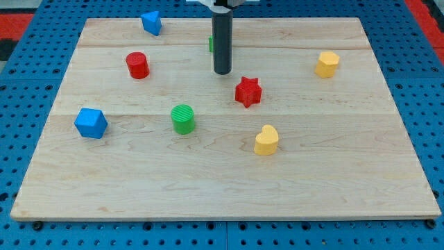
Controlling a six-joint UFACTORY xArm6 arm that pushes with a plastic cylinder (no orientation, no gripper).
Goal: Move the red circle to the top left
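Observation:
The red circle (pixel 137 65) is a short red cylinder standing on the wooden board (pixel 222 187) in the upper left part of the view. My tip (pixel 222 72) is the lower end of the dark rod, well to the right of the red circle and apart from it. The tip stands just up and left of the red star (pixel 248 92). A green block (pixel 211 44) is mostly hidden behind the rod.
A blue block (pixel 152 22) lies at the top edge, up and right of the red circle. A blue cube (pixel 91 123) is at the left. A green cylinder (pixel 183 119), a yellow heart (pixel 266 140) and a yellow block (pixel 327 64) lie elsewhere.

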